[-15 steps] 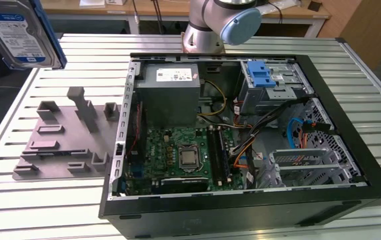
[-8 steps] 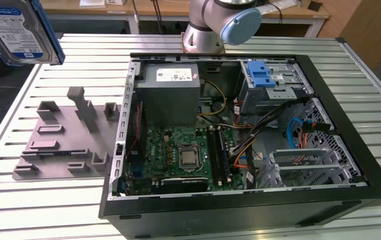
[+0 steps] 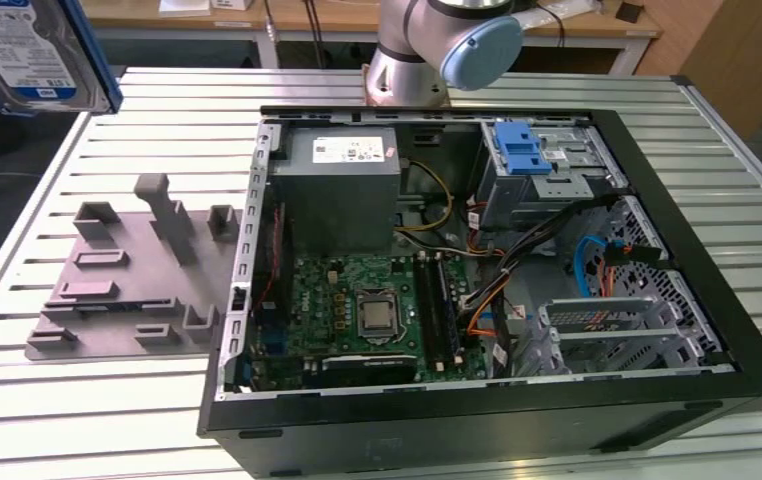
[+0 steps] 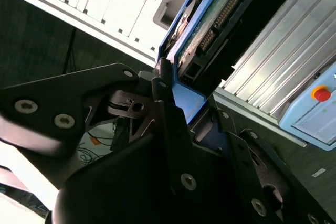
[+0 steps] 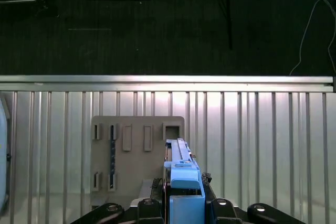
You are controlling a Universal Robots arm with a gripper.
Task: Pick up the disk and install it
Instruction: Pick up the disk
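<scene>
The disk (image 3: 32, 52) hangs high above the table's far corner at the exterior view's left, its white-and-blue label facing the camera and a blue carrier around its edge. In the second wrist view my gripper (image 4: 181, 103) is shut on the disk (image 4: 210, 19), whose green circuit board and connector side shows between the black fingers (image 4: 165, 98). In the first wrist view the disk (image 5: 181, 169) stands edge-on in the gripper (image 5: 184, 203), over the slatted table. The disk is well away from the open computer case (image 3: 461, 405).
The case lies open on the slatted metal table (image 3: 74, 400), with a grey cage with a blue latch (image 3: 525, 150) at its far side and a grey metal box (image 3: 341, 185) beside it. A grey fixture plate (image 3: 128, 275) lies at the case's left. The arm's base (image 3: 408, 70) stands behind.
</scene>
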